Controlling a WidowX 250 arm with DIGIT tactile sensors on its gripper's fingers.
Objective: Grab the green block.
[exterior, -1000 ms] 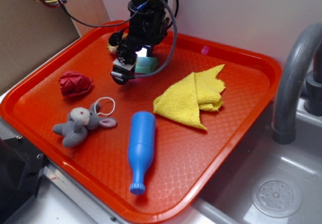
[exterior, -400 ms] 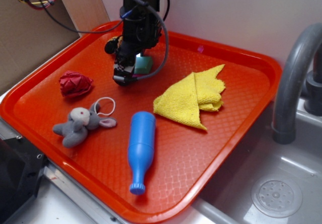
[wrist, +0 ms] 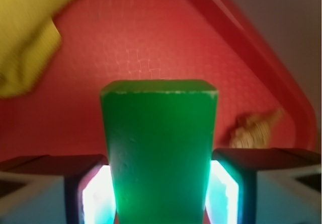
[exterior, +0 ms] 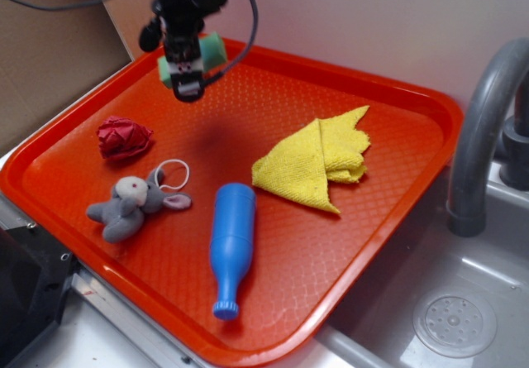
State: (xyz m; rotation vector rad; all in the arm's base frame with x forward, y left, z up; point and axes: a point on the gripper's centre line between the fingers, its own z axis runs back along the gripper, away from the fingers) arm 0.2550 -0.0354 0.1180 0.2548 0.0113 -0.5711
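Note:
The green block point(exterior: 212, 51) is held in my gripper point(exterior: 187, 74), lifted above the back left part of the red tray point(exterior: 388, 95). In the wrist view the green block point(wrist: 159, 148) fills the gap between my two fingers point(wrist: 85, 183), which press on its sides. The gripper point(wrist: 159, 194) is shut on it. The tray floor shows well below the block.
On the tray lie a yellow cloth point(exterior: 318, 160), a blue bottle point(exterior: 231, 244), a grey plush mouse point(exterior: 131, 207), and a crumpled red object point(exterior: 124, 138). A small tan object point(wrist: 254, 131) lies near the tray's back corner. A sink and faucet point(exterior: 488, 136) stand at the right.
The gripper has risen from the tray and moved toward the back left, carrying the green block up with it. Other objects have not moved.

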